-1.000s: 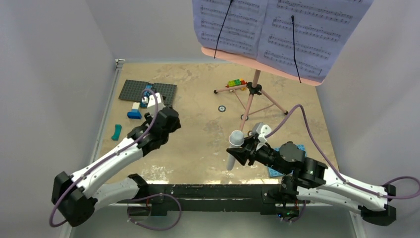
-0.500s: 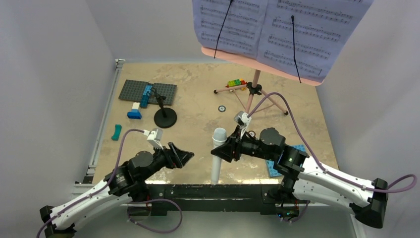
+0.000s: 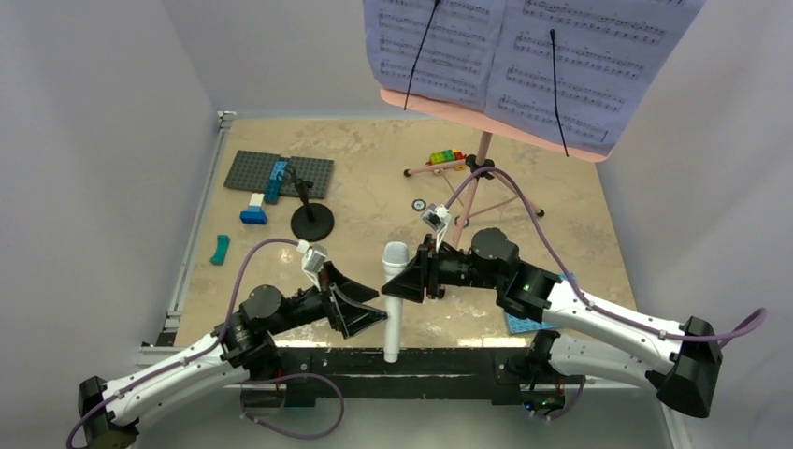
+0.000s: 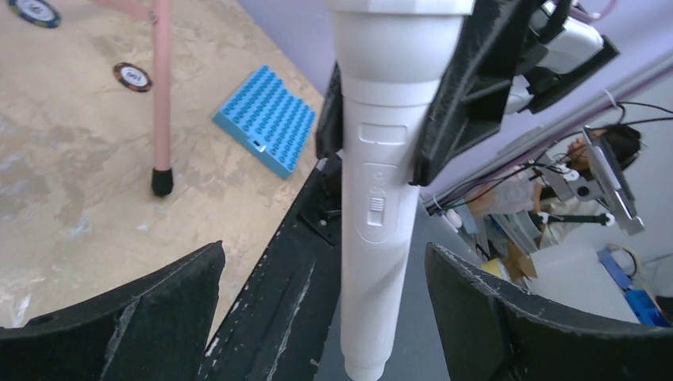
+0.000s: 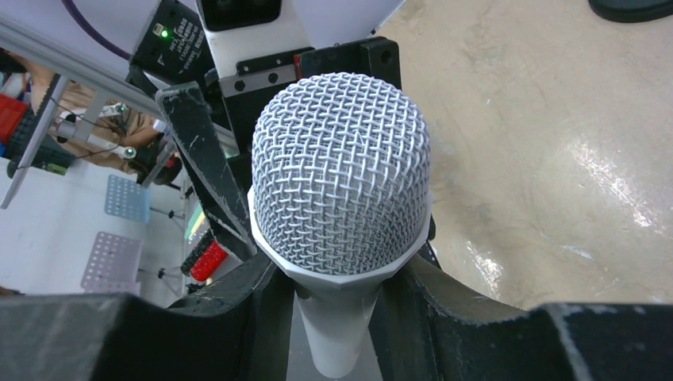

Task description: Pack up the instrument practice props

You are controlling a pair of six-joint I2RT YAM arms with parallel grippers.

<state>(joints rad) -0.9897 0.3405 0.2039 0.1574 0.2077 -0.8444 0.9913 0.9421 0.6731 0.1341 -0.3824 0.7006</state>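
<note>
Looks like a mic handover mid-air. Right pincer [image 3: 408,280] is clamped on the microphone [image 4: 379,182] just under its mesh head, and the mic hangs upright with its tail out past the near edge of the worktop [image 3: 374,178]. Left pincer [image 3: 367,304] is spread wide, one finger either side of the lower barrel, touching nothing.

To do it well, I'd say:
- close the left on the plain barrel below the right's fingers, about at the slide switch, so the two grips don't collide
- come in square, since the barrel is round and smooth and a skewed pinch will likely roll it
- right lets go only once the left is firmly on — a drop here probably goes off the worktop edge, not onto it

Around:
- pink music stand [image 3: 475,182] is up at the back with the sheet-music pages [image 3: 524,56] on its desk. One foot sits near the right arm and the right arm's cable arcs close by the pole — snag risk if that arm swings back
- black mic stand [image 3: 311,223] stands left of centre, well apart from both arms
- grey plate [image 3: 251,172], blue plate [image 4: 270,119] and coloured bricks [image 3: 447,157] are not our job, nor in the way
- no box or bag in view, so I can't tell where the mic goes
</note>
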